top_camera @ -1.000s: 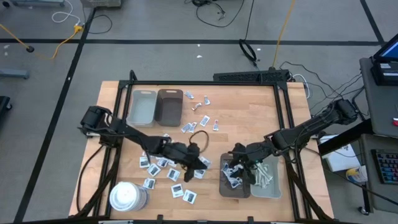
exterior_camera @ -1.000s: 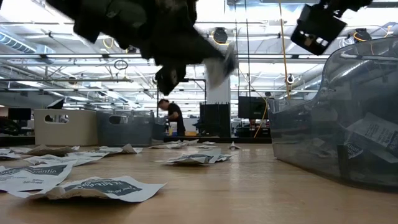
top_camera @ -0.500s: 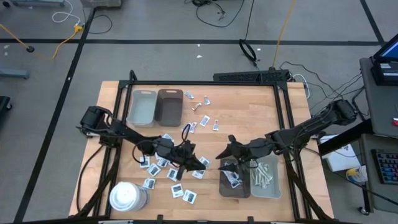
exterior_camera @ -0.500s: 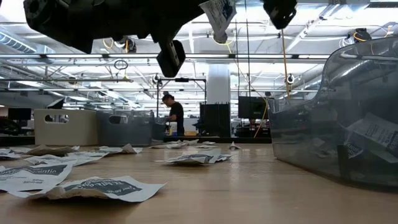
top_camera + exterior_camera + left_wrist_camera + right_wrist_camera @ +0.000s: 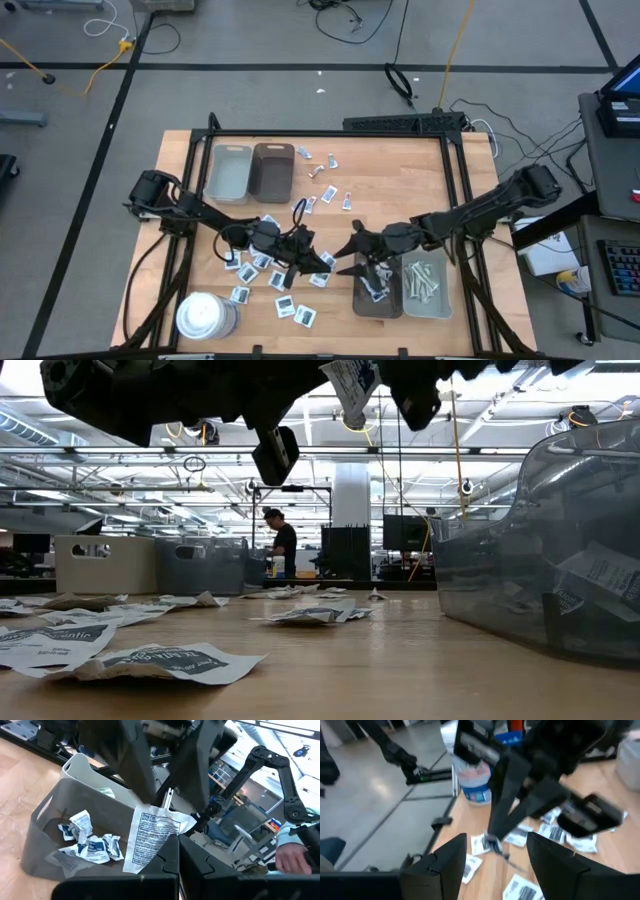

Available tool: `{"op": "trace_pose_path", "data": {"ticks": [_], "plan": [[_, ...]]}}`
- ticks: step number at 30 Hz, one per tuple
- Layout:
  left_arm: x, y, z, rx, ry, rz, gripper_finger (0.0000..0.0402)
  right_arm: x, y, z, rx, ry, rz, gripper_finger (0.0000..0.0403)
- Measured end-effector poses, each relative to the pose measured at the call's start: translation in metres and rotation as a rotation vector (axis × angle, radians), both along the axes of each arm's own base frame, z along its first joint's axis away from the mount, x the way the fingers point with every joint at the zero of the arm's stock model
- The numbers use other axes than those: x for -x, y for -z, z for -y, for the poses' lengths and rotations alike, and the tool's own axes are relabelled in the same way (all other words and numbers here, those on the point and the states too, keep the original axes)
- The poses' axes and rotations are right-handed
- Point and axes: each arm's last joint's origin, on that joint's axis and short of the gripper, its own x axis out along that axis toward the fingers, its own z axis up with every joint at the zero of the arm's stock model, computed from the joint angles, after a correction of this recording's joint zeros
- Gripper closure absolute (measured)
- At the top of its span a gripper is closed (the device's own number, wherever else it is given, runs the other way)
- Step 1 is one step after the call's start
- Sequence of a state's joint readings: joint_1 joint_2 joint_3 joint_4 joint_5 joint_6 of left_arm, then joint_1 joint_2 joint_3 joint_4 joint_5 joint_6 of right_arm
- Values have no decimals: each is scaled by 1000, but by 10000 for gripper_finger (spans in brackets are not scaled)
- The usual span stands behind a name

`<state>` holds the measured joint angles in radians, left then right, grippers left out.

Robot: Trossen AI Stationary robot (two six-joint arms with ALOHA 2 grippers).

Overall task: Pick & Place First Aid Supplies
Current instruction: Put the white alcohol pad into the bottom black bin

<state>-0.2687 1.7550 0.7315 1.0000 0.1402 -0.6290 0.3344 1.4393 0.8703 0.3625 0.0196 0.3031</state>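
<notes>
My left gripper (image 5: 318, 262) is shut on one white first aid packet with dark-blue print (image 5: 152, 837), held above the table's middle. My right gripper (image 5: 346, 250) stands open just to its right, facing it, one finger on each side of the line to the packet's far end and apart from it. Many more packets (image 5: 262, 272) lie flat on the wood under and around my left arm. Others lie crumpled in the dark tray (image 5: 358, 300) at the near right, and pale strips lie in the light tray (image 5: 446, 300) beside it. My left gripper pinches the packet by one end (image 5: 161, 851) between its two fingers. The fingers lie level and point toward the table's right. The rest of the packet sticks out past the fingertips, its printed face showing, lifted clear of the table.
A grey tray (image 5: 228, 150) and a brown tray (image 5: 272, 150) stand at the far left. A large white cylinder (image 5: 205, 315) stands at the near left corner. More packets (image 5: 322, 195) are scattered at the middle far side. A person (image 5: 283, 545) stands in the room beyond.
My left gripper has tipped up to level with the packet, lifting it a little, then kept still. My right gripper has left the place over the dark tray and moved toward the table's left, up to the held packet, turning as it went and staying open.
</notes>
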Motion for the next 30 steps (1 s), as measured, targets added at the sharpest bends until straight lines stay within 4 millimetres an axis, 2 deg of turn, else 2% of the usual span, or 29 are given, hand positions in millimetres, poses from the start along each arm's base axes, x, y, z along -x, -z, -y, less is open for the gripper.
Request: {"op": "trace_pose_path", "data": {"ticks": [5, 12, 23, 30], "plan": [[0, 0, 0, 6, 0, -2, 401, -2, 4, -2, -6, -26, -10, 244], [0, -1, 0, 16, 3, -3, 401, -2, 4, -3, -8, -31, -13, 387], [0, -1, 0, 41, 0, -12, 398, -1, 6, -3, -2, -50, -34, 402], [-1, 0, -4, 126, -20, -52, 357, 12, 8, 2, -48, -21, -192, 402]]}}
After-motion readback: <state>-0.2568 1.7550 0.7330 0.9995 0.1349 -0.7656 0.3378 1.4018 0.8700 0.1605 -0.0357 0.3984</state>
